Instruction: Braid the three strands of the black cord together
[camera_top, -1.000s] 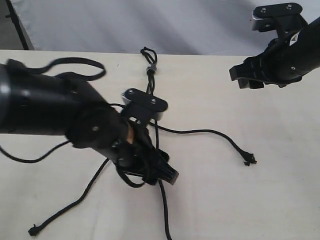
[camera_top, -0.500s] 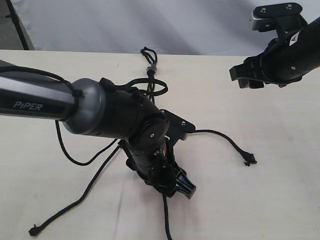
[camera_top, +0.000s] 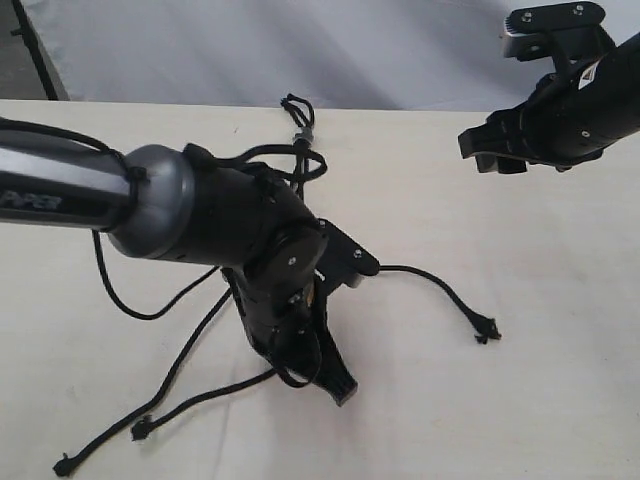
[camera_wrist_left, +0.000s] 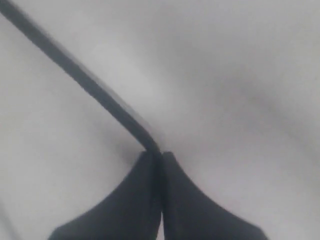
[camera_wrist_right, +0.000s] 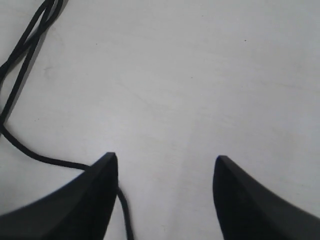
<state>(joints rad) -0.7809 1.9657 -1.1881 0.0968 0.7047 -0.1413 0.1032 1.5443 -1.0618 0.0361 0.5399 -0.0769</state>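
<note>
The middle strand (camera_top: 205, 399) has been swept leftward across the counter (camera_top: 540, 400) within the last half second, its end now near the left strand (camera_top: 68, 463); a first crossing seems begun. A strand is pinched in the closed left end effector (camera_wrist_left: 156, 156). The right end effector (camera_wrist_right: 165, 162) is held open, well apart from the black cord (camera_top: 300, 138).

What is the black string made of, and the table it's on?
The black cord looks like matte woven fibre rope: dull, limp, with a frayed end. The table looks like smooth pale laminate or painted board; I can't tell which.
</note>
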